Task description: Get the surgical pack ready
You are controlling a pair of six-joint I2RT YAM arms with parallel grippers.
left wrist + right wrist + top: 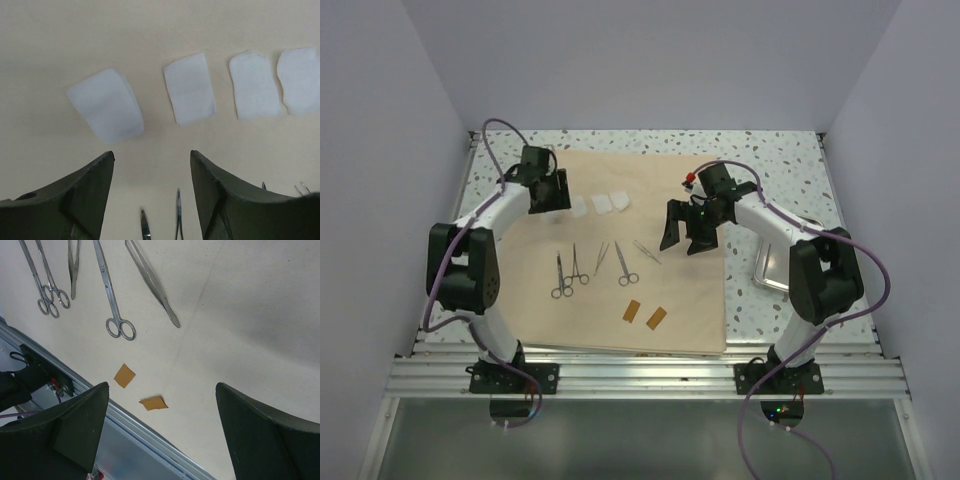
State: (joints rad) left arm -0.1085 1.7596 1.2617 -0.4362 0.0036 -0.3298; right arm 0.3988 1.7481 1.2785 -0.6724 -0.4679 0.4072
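The surgical pack, a large tan fabric sheet (690,300), lies spread flat on the table. Several white gauze squares (189,89) sit in a row near its far edge. Silver scissors (112,295) and forceps (152,285) lie in a row at its middle. Two small brown squares (124,375) rest near its front edge. My left gripper (152,153) hovers open over the sheet just short of the gauze, with nothing between its fingers. My right gripper (161,385) hangs open above the sheet's right half, empty.
A shiny steel tray (770,268) sits on the speckled tabletop right of the sheet, partly behind my right arm. The metal rail (640,375) runs along the front edge. Grey walls close in the back and both sides.
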